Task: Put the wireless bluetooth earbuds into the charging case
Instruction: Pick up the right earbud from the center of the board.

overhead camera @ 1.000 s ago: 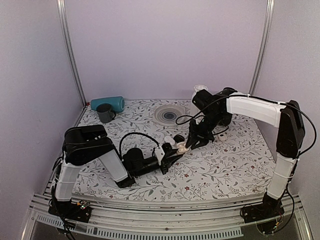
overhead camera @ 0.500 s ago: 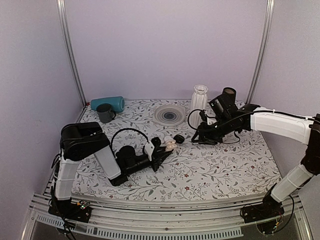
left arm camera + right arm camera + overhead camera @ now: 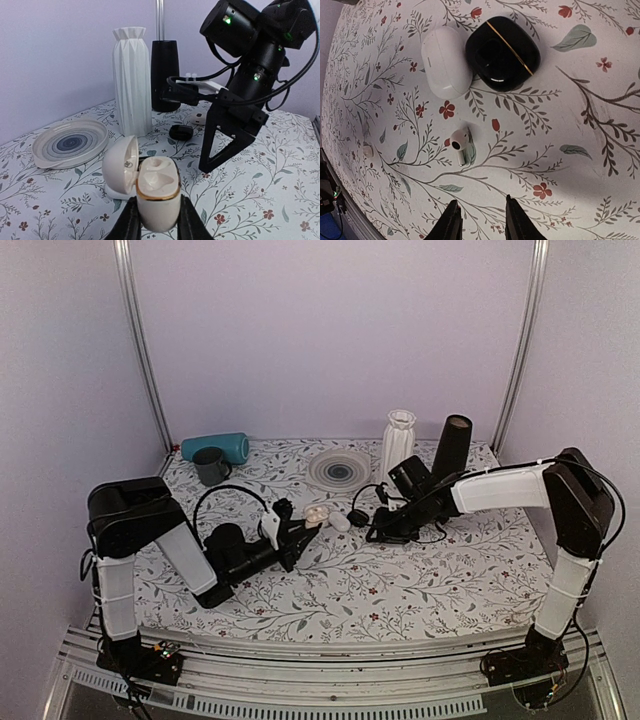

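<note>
My left gripper is shut on the white charging case and holds it upright with the lid flipped open; the gold-rimmed wells look empty. The case also shows in the top view. One white earbud lies on the flowered cloth just ahead of my right gripper, which is open, empty and points down at the cloth. The right gripper hangs low, right of the case. I see no second earbud for sure; a tiny white speck lies to the left.
A plain white oval pod and a black pod lie side by side beyond the earbud. At the back stand a white vase, a black cylinder, a striped plate, a grey mug and a teal bottle.
The left gripper has drawn the case back to the left, away from the right gripper. The right arm has lowered over the cloth near the pods.
</note>
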Robot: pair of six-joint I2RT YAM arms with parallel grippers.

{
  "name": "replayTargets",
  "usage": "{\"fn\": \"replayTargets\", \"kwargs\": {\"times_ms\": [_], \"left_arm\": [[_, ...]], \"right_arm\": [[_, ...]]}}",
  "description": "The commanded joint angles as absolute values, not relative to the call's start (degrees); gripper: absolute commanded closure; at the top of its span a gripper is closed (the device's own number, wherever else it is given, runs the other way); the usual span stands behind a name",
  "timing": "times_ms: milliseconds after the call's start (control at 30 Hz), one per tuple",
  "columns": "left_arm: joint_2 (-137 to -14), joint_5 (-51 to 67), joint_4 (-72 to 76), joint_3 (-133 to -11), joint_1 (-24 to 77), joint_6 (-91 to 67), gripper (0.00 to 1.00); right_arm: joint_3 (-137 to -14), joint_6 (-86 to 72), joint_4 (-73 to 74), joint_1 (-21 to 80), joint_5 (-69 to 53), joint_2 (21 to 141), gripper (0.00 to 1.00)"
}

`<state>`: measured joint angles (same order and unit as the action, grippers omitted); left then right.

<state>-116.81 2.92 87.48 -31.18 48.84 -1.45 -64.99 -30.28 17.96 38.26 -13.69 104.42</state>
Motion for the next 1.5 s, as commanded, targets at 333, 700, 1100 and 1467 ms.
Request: {"fn": "replayTargets", "kwargs": {"times_ms": [333, 700, 1100, 1467], "left_arm": [[-107.9, 2.4, 98.6, -28.7, 48.4, -0.5, 1.00], [-102.8, 0.7, 96.3, -26.3, 48.0, -0.6, 1.00], [-100.3, 0.5, 93.8, -25.6, 47.8, 0.0, 1.00], [-99.8, 1.2, 92.4, -25.8, 47.5, 0.1, 1.00]], "right_arm": [[-74.9, -18.6, 14.1, 39.7, -15.0, 113.2, 0.68], [-78.2, -15.8, 17.7, 42.3, -9.4, 117.5, 0.70], [-79.3, -18.5, 20.9, 43.9, -2.3, 118.1, 0.77], [-76.4, -21.0, 19.7, 43.1, -1.7, 117.8, 0.84]]}}
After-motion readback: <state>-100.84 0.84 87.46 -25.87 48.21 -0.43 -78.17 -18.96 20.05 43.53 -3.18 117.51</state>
